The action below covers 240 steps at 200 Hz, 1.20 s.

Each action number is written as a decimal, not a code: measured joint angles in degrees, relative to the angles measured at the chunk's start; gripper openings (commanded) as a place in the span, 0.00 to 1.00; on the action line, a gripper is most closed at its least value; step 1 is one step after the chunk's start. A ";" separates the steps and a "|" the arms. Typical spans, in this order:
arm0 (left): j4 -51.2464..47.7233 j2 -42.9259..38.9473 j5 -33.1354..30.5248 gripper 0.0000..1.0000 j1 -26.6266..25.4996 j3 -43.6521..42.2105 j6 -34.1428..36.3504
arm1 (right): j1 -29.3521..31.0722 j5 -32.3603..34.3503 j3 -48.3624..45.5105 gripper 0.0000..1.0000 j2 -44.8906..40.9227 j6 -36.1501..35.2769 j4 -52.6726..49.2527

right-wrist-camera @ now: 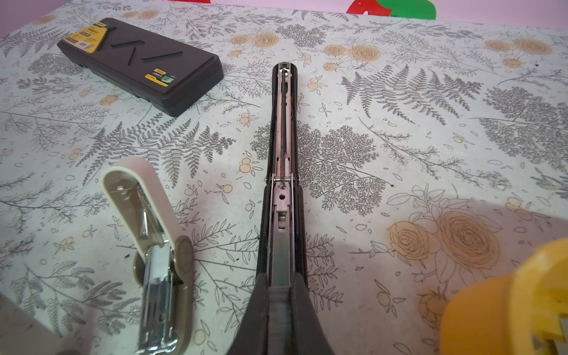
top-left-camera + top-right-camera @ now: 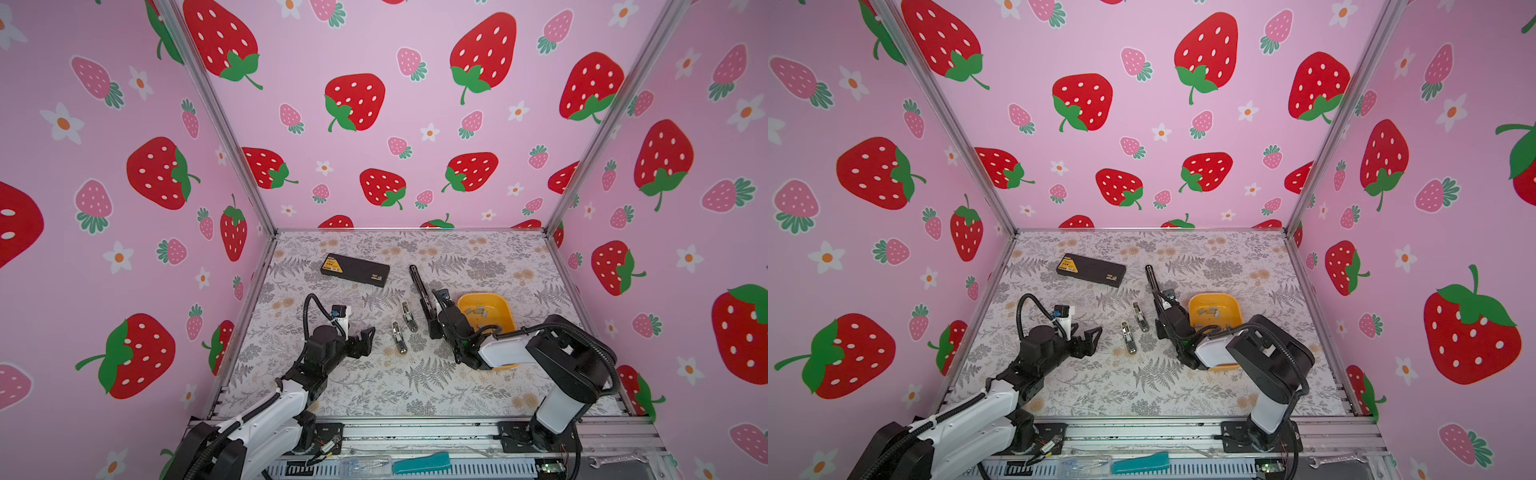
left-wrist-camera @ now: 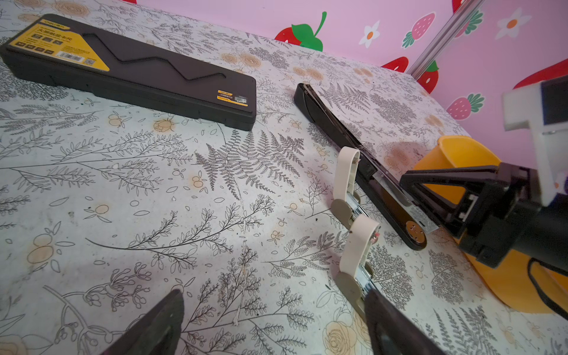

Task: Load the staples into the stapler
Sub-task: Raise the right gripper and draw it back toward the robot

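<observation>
**Arm pose.** The left arm extends from the near left corner toward the centre of the table, with the wrist low. The left gripper points right. It is near the two small beige staplers but apart from them. The right arm rises from the near right, folds over the yellow tray, and reaches left and down. The right gripper is set on the black stapler. This stapler lies opened flat between the small beige staplers and the tray.

**View differences.** Both top views show the staples as grey strips lying inside the tray. In the left wrist view the tray wall hides them. Only the right wrist view looks along the black stapler's open metal channel, where the spring rod is visible. Only the left wrist view shows the right gripper from the side, with its fingertips down on the near half of the stapler. A black case lies at the far left.

**Claws.**
- Left gripper: the jaws are spread wide and hold nothing.
- Right gripper: the jaws are closed narrow, with the tips at the near section of the channel. Whether a strip is pinched between them cannot be told.
</observation>
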 measured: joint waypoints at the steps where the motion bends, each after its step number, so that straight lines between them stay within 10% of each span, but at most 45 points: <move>1: 0.00 0.00 0.00 0.93 0.00 0.00 0.00 | 0.00 -0.07 -0.15 0.02 -0.02 -0.02 0.15; 240: 0.00 -0.48 -0.39 0.93 -0.20 0.52 0.35 | -0.94 -8.61 -5.68 0.00 -2.58 -10.67 15.69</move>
